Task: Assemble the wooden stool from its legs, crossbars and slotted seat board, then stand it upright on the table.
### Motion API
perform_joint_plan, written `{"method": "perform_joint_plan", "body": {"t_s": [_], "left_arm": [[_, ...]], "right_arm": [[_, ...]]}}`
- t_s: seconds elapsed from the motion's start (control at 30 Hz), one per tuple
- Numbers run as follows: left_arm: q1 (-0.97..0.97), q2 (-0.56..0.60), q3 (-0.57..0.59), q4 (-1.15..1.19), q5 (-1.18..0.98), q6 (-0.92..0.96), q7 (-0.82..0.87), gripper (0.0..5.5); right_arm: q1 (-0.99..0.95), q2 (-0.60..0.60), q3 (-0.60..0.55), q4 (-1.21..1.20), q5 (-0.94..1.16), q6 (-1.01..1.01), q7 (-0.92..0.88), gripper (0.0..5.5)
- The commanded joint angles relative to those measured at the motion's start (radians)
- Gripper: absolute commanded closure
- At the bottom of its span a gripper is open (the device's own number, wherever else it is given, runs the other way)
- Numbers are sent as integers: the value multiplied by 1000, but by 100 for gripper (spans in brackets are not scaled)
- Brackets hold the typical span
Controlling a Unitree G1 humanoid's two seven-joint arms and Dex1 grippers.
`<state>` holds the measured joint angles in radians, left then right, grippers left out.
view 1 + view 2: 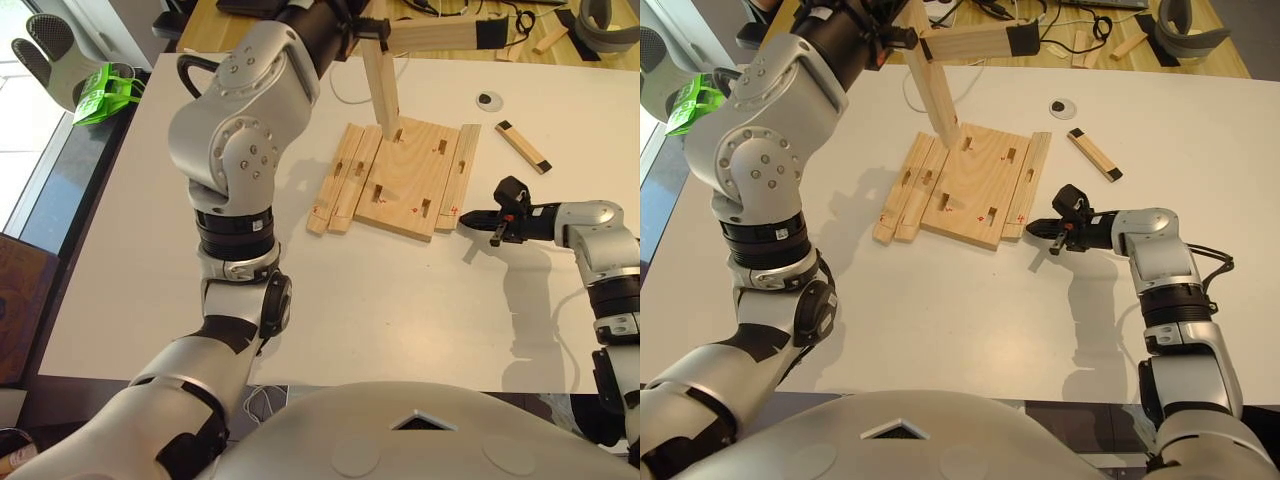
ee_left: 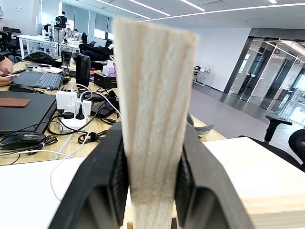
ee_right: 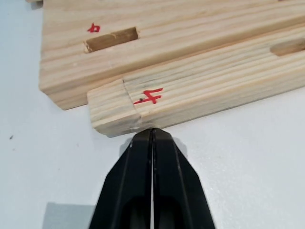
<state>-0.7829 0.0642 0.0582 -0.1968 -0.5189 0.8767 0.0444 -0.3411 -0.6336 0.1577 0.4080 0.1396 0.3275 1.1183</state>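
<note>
The seat board (image 1: pixel 408 178) lies flat near the middle of the white table (image 1: pixel 330 320), its slots facing up and red marks beside some of them. The left gripper (image 2: pixel 151 177), raised over the far edge of the table, pinches a wooden leg (image 1: pixel 384 95) between its black fingers (image 2: pixel 116 183), which press on its two flat sides. The leg stands nearly upright, its long axis leaning a little, with its lower end pointing down at the far left part of the board, just beside a slot (image 1: pixel 398 133); whether it touches the board or sits in the slot cannot be told. From partway up the leg a crossbar (image 1: pixel 440 35) runs level toward the robot's right, with a black band on its free end. Two wooden bars (image 1: pixel 342 182) lie flat side by side against the board's left edge, their long axes running from near to far along it. Another bar (image 1: pixel 459 172), with a red mark on its near end, lies the same way along the board's right edge. The right gripper (image 3: pixel 152 134) is low over the table at the near right corner of the board, fingers pressed together with nothing between them, the tips touching the near end of that marked bar. A short stick with black ends (image 1: pixel 523 146) lies well apart to the right, pointing slantwise, and a small round disc (image 1: pixel 489 99) lies beyond it.
</note>
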Motion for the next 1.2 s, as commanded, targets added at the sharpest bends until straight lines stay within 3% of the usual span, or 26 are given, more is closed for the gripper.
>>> {"method": "perform_joint_plan", "body": {"t_s": [0.03, 0.2, 0.3, 0.6, 0.83, 1.2], "left_arm": [[23, 25, -17, -46, 30, 31, -5, 448], [134, 43, -76, -154, 71, 66, -7, 448], [175, 27, -113, -191, 87, 78, -5, 448], [246, -42, -172, -162, 132, 155, 21, 448], [261, -55, -193, -138, 205, 100, 31, 448], [257, -106, -140, -102, 263, 87, 85, 448]], "right_arm": [[32, -47, -69, -72, 18, 18, -34, 550], [167, -100, -255, -196, 82, 63, -131, 550], [217, -95, -307, -234, 93, 64, -187, 550], [223, -76, -294, -232, 79, 25, -242, 550], [237, -75, -284, -249, 81, 18, -240, 550], [253, -84, -273, -240, 69, -6, -244, 550]]}}
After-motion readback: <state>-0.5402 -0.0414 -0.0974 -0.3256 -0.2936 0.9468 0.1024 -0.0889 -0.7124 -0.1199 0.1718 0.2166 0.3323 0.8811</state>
